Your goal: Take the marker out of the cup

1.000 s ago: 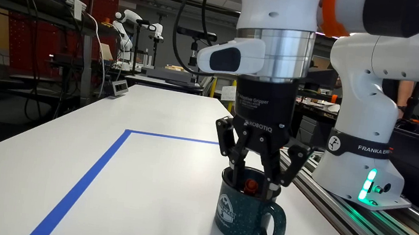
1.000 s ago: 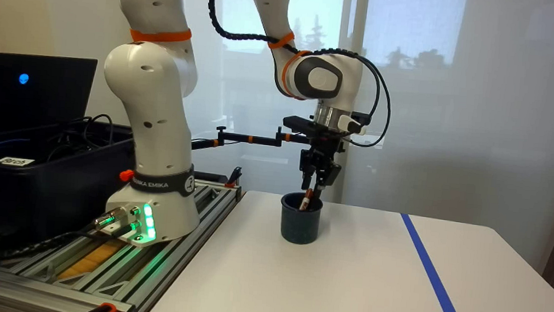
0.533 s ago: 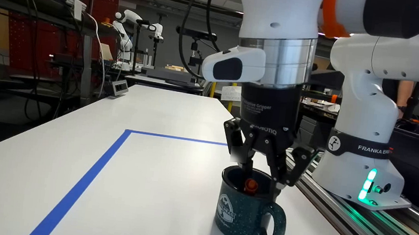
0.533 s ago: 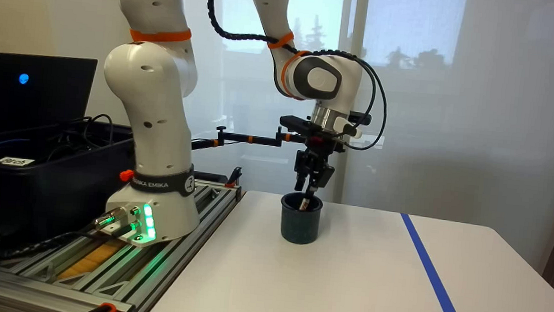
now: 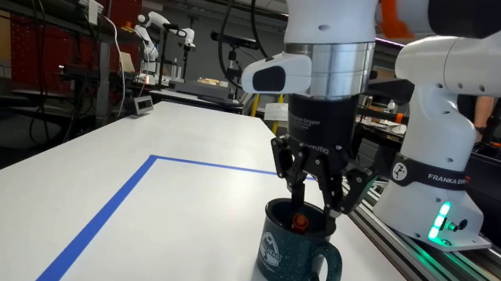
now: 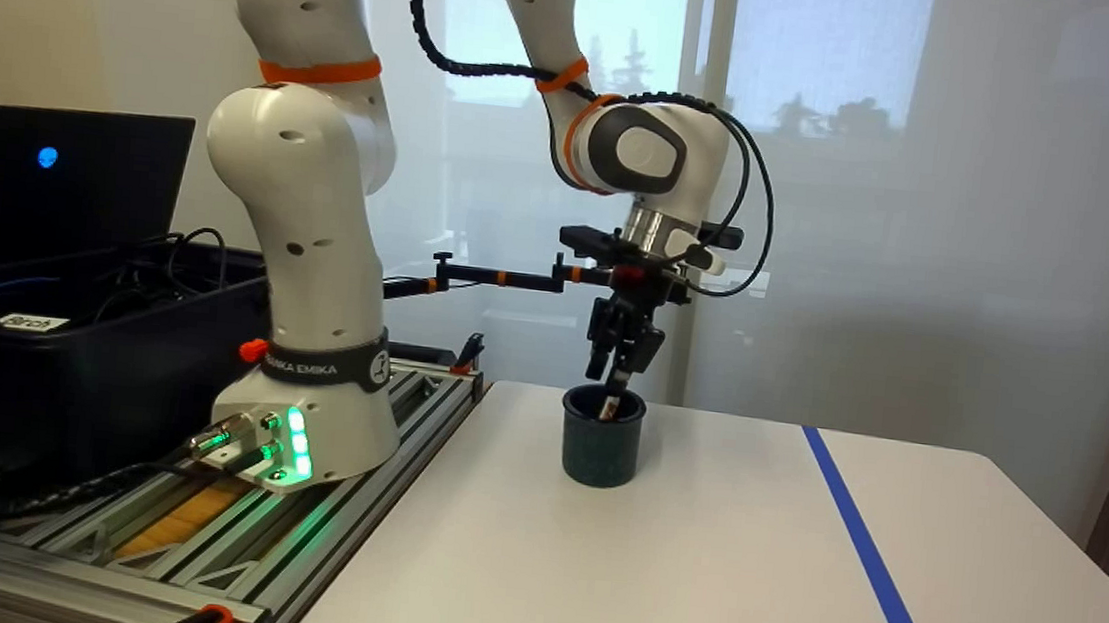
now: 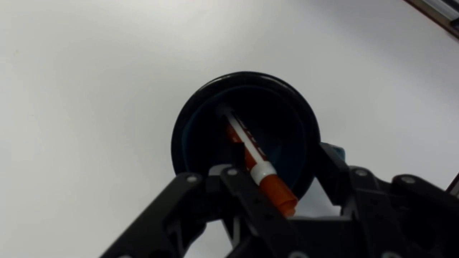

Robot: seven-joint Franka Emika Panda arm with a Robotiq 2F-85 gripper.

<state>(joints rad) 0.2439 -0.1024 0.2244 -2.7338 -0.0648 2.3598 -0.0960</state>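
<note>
Marker (image 7: pixel 263 171), red-orange with a white band, leans inside your speckled dark-green mug (image 5: pixel 286 264), its capped end near the mug's rim. Your pincer (image 7: pixel 281 157) stands over the mug with its fingers (image 5: pixel 297 195) spread wider than the marker: one reaches down over the mug's mouth close beside it, the other lines up with the mug's rim by the handle (image 5: pixel 334 272). You cannot tell whether either finger touches anything. The mug stands upright on your white bench (image 5: pixel 194 219), and an exterior view shows you its pale mountain logo (image 5: pixel 270 249). On one side of the mug, well apart, you have blue tape (image 5: pixel 116 200); on the opposite side, the Franka base (image 6: pixel 344 424), with a dark tote (image 6: pixel 126 394) farther from the mug beyond it.
</note>
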